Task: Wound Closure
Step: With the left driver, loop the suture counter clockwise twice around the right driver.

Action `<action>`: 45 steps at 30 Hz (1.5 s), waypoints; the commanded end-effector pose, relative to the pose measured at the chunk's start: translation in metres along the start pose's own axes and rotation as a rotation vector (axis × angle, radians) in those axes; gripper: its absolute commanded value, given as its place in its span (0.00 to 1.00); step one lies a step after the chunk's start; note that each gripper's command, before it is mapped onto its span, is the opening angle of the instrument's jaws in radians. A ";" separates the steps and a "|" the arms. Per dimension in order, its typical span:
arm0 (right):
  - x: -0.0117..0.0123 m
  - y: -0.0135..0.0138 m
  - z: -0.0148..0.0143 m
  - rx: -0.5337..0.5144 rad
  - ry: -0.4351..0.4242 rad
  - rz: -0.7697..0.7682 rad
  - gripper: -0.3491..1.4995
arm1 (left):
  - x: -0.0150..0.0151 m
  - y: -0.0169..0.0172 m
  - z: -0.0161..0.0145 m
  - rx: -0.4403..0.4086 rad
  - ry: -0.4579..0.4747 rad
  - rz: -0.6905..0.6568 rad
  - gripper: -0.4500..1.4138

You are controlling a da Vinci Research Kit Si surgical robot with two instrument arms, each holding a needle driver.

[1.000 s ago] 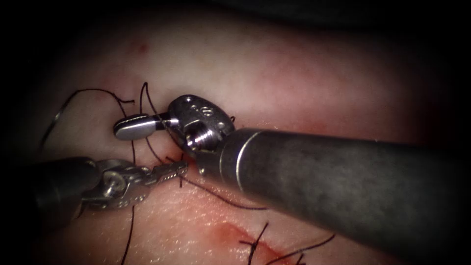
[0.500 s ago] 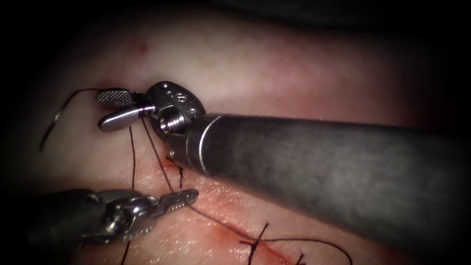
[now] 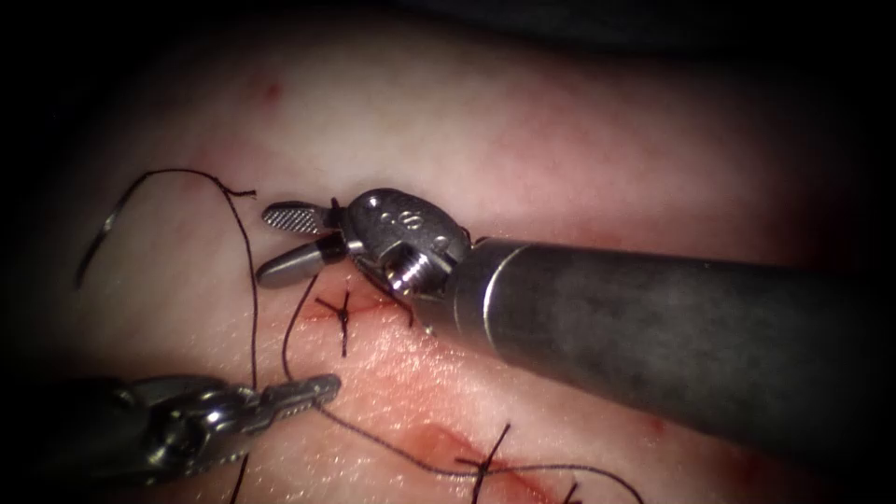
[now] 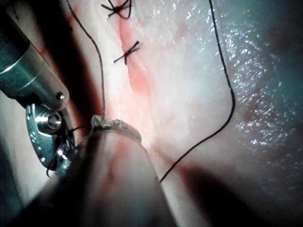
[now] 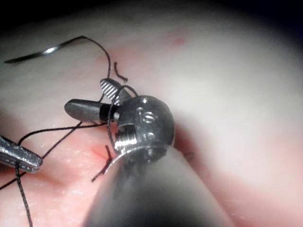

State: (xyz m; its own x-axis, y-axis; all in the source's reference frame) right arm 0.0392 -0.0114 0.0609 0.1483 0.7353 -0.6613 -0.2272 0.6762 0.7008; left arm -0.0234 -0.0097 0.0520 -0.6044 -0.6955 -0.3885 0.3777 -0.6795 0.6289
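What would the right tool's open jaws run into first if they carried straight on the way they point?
Probably the thread running down just beyond the right tool, then bare tissue; the needle lies farther left and a little higher. Depth is unclear, so the jaws might pass above the strand.

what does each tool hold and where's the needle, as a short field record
left tool: jaws shut on the thread
right tool: jaws open, holding nothing
needle: lying free on the tissue, at the endoscope view's far left, not held, not in the tissue
cut: stitches across it, red fluid along it
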 end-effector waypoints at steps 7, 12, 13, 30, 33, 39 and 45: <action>-0.0044 -0.0010 -0.0011 0.068 -0.217 -0.096 0.81 | 0.0004 -0.0027 -0.0007 0.029 0.011 0.046 0.00; -0.0059 -0.0015 -0.0025 0.249 -0.304 -0.117 0.76 | -0.0009 -0.0036 -0.0011 0.051 0.028 0.078 0.00; -0.0059 -0.0015 -0.0025 0.249 -0.304 -0.117 0.76 | -0.0009 -0.0036 -0.0011 0.051 0.028 0.078 0.00; -0.0054 -0.0006 -0.0044 0.691 -0.058 0.323 0.55 | -0.0092 -0.0022 0.0036 0.099 0.286 0.125 0.00; -0.0054 -0.0006 -0.0044 0.670 -0.032 0.376 0.55 | -0.0102 -0.0014 0.0041 0.102 0.289 0.134 0.00; -0.0051 -0.0012 -0.0042 0.643 0.011 0.453 0.75 | -0.0122 0.0003 0.0048 0.089 0.293 0.122 0.00; -0.0048 -0.0018 -0.0043 0.619 0.055 0.515 0.74 | -0.0131 0.0015 0.0059 0.088 0.295 0.097 0.00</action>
State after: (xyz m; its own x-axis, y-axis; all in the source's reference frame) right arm 0.0338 -0.0164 0.0612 0.1109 0.9717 -0.2086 0.3188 0.1640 0.9335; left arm -0.0186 -0.0009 0.0620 -0.3346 -0.8006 -0.4971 0.3565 -0.5958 0.7196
